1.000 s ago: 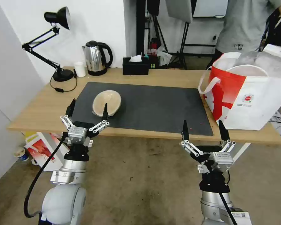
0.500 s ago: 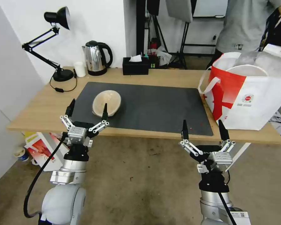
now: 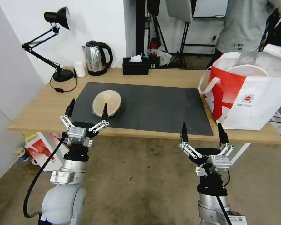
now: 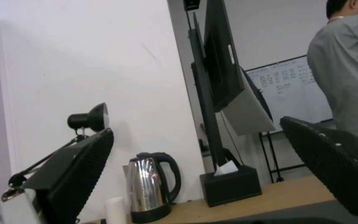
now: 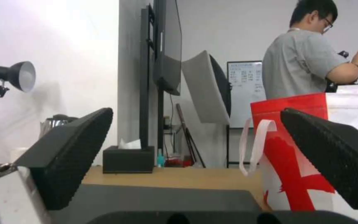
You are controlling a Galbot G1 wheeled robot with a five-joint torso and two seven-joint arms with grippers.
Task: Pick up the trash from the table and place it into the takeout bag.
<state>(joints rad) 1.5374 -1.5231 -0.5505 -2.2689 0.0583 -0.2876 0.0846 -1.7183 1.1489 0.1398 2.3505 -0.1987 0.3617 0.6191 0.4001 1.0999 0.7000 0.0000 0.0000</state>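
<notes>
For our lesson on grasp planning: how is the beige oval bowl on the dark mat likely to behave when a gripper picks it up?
The beige oval bowl looks thin-walled and disposable, so it is probably light and may flex under a squeeze. It seems empty, so spilling is unlikely. Its curved underside on the mat may let it rock or slide if nudged.

Beige oval bowl [image 3: 106, 102] upright on mat [image 3: 165, 106]

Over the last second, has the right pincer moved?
Yes. The right pincer, open, has sunk slightly toward the robot, away from the table edge.
</notes>
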